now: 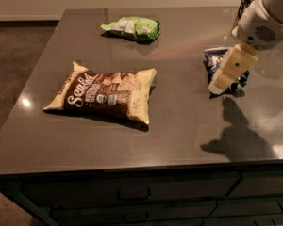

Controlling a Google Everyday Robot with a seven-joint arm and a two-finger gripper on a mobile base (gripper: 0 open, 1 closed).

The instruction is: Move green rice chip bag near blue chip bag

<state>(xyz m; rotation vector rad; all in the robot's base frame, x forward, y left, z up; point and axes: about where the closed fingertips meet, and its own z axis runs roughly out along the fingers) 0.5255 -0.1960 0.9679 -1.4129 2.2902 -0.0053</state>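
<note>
On the left of the tabletop (179,121) lies a big brown-and-cream Senba bag (104,95), flat and clear of the job. Beyond it, near the far edge, the green rice chip bag (132,28) rests untouched, well apart from the blue chip bag (211,58) at the right. The gripper (218,84) hangs in front of that blue bag and hides most of it. I'd guess it must cross to the green bag next. Whether it is open or closed I cannot tell, and the arm is cut off at the right edge
</note>
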